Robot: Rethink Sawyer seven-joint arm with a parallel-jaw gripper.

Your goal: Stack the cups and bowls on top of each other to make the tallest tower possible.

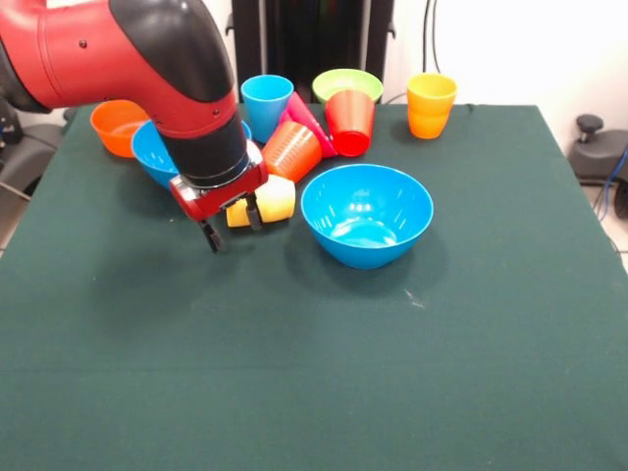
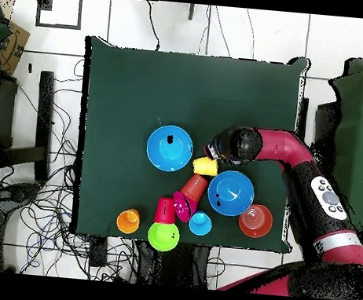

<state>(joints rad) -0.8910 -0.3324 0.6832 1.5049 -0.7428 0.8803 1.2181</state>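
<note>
so the gripper [image 1: 234,224] hangs low with its jaws parted and empty, one finger against the toppled pale yellow cup [image 1: 267,201] just beside the big blue bowl [image 1: 366,215], likely lining up a grasp.

A robotics lab: a green-clothed table [image 2: 142,90] stands on a tiled floor [image 2: 59,51] strewn with tangled cables [image 2: 41,215] beside the robot arm [image 2: 295,154].

Dark green counter [image 1: 314,373]. A red-and-black gripper [image 1: 233,229] with a pale yellow cup [image 1: 270,199] just beside it, a bright blue bowl [image 1: 366,214] near it, and an orange cup [image 1: 291,150] behind it.
</note>
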